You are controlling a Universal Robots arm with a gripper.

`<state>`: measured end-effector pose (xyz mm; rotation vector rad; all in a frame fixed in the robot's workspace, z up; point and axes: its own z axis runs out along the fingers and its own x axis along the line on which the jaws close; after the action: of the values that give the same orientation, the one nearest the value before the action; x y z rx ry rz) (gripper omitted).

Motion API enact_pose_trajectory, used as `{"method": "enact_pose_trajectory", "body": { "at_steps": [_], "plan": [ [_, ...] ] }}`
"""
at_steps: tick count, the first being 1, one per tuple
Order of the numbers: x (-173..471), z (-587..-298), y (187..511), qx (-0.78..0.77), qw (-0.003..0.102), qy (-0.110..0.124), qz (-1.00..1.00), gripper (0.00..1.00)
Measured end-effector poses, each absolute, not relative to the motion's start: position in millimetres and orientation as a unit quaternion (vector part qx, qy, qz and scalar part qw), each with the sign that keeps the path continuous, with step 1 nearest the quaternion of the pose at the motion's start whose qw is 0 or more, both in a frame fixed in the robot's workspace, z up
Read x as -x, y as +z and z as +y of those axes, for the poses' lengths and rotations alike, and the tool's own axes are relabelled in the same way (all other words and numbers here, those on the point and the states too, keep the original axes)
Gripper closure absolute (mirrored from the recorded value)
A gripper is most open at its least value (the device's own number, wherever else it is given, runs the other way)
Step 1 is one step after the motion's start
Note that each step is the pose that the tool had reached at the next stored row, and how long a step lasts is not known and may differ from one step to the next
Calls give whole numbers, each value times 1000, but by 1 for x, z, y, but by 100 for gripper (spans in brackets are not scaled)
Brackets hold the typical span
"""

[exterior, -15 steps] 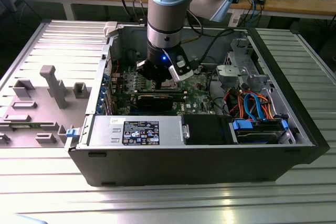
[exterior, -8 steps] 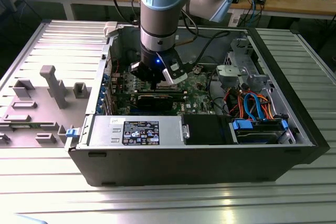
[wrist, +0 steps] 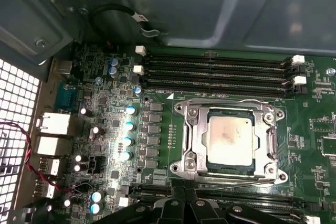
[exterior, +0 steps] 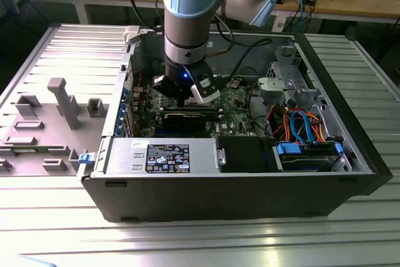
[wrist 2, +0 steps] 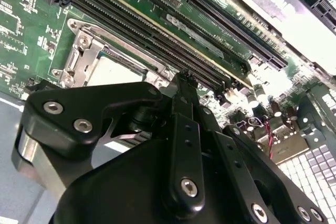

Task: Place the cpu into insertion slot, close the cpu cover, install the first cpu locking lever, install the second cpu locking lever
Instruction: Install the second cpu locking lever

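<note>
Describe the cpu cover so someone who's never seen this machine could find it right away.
Inside the open computer case, find the green motherboard. Beside the long black memory slots lies the cpu cover: a square silver frame, its cut-out showing the cpu.

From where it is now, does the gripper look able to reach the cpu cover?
Probably yes. In the first wrist view the gripper sits just beside the cpu cover, which lies flat over the cpu. Nothing stands between them; the black memory slots lie on the cover's other side.
</note>
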<state>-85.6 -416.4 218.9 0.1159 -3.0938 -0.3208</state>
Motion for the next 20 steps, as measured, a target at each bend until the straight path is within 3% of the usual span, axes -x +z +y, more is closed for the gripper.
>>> {"method": "enact_pose_trajectory", "body": {
  "at_steps": [14, 20],
  "plan": [
    [89, -418, 205, -32, 14, -113, -993, 89],
    [93, -418, 198, -32, 13, -131, -991, 89]
  ]
}}
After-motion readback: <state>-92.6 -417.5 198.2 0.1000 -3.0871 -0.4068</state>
